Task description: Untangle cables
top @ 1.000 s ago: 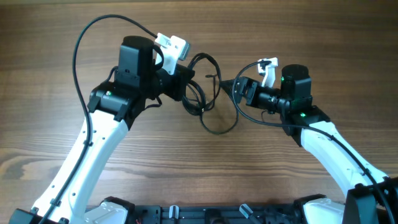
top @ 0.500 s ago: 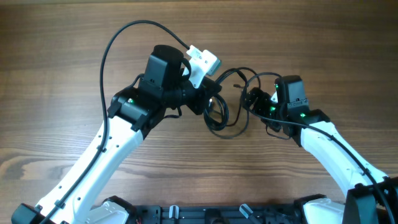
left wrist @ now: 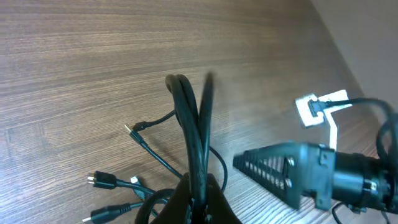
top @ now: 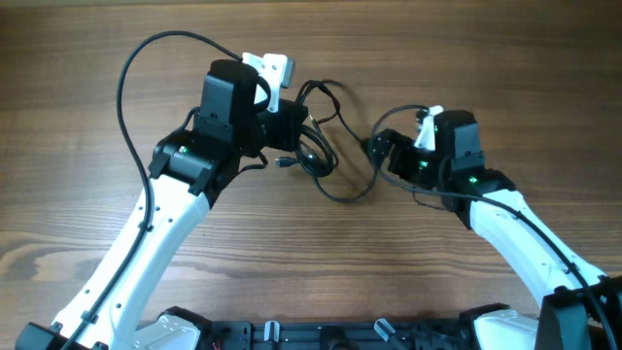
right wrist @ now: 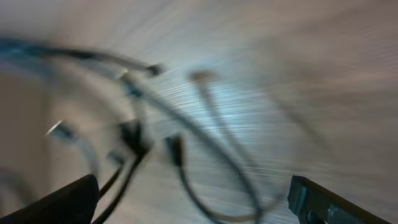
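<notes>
The thin black cables (top: 326, 156) hang in a tangled bunch of loops between the two arms above the wooden table (top: 466, 58). My left gripper (top: 296, 126) is shut on a bundle of the cables (left wrist: 196, 130), which rises between its fingers (left wrist: 199, 202); several plug tips (left wrist: 102, 182) hang in the air beside it. My right gripper (top: 381, 151) is open, right of the bunch. In the blurred right wrist view its fingers (right wrist: 193, 199) stand wide apart with hanging cables and plugs in front of them.
The thicker black wire (top: 146, 68) of the left arm arcs over the table's upper left. A black frame (top: 321, 335) runs along the front edge. The right gripper's head shows in the left wrist view (left wrist: 311, 177).
The left gripper has swung back to the left with the cables, after moving right half a second ago. The right gripper has shifted slightly and its wrist view is motion-blurred.
</notes>
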Controlling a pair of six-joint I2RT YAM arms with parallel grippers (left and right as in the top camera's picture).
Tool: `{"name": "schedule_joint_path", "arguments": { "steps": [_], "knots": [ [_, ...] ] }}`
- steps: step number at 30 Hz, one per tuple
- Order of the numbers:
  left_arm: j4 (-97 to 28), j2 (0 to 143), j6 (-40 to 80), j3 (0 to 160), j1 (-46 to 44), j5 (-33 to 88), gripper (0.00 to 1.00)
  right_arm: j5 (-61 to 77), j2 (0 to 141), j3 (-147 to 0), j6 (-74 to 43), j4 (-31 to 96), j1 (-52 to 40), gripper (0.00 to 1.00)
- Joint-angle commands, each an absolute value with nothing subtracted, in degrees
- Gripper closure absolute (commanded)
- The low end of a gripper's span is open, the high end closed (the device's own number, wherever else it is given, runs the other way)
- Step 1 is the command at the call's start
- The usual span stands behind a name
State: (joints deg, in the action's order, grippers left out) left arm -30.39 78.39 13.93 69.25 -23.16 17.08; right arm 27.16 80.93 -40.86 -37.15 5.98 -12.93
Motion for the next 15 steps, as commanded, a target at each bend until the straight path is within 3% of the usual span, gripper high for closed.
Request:
{"name": "schedule_joint_path", "arguments": {
  "steps": [1, 15],
  "knots": [
    [-30.28, 76.82, 19.22, 69.76, -22.74, 13.32, 0.96, 40.58, 81.25, -41.15, -26.44, 3.62, -13.67, 0.0],
    [-31.16, 77.19, 25.23, 69.76, -22.59, 6.33, 0.96, 31.77, 67.7, -41.17, -15.05, 3.68, -22.46, 0.0]
  ]
}}
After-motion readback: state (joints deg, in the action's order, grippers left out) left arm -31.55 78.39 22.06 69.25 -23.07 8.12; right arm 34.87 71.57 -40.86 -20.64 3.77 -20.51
